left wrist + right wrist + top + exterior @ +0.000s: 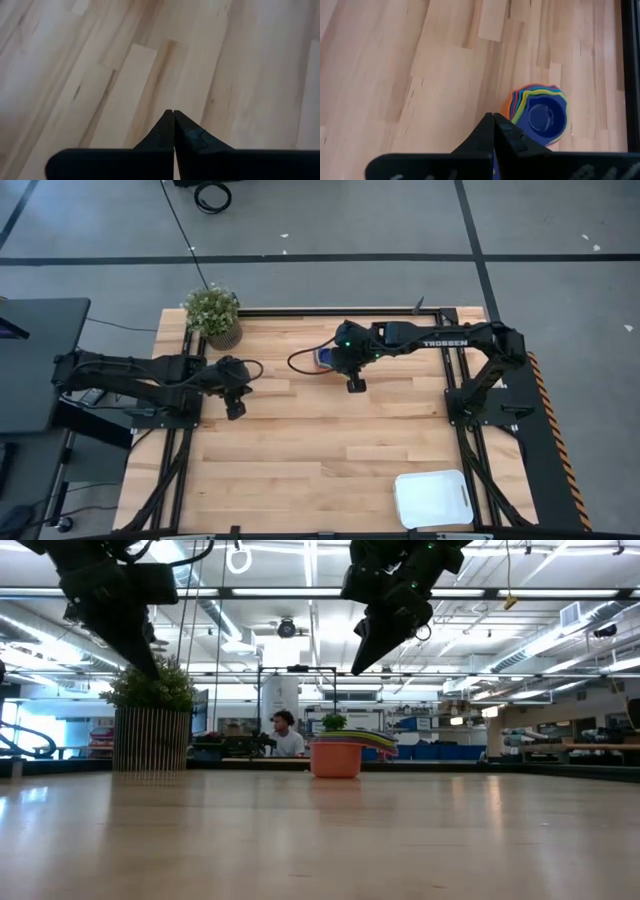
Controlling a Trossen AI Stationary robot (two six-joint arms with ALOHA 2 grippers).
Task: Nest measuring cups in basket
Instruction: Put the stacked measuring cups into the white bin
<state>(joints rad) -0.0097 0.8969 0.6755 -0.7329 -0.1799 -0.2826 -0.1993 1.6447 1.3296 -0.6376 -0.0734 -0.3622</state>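
Measuring cups [538, 115]: one nested stack, dark blue innermost, orange outermost, standing on the table's [300, 460] far middle, largely hidden beneath the right arm in the high view. Basket [433, 498]: white, near right corner, well apart from the stack. Risk, judged: a pinch on the outer rim alone may lift one cup and spill the rest; the long carry invites slippage. Right gripper [493, 116]: raised above the stack, fingers pressed together, empty. Left gripper [173, 113]: raised over bare wood at left, fingers likewise together, empty.
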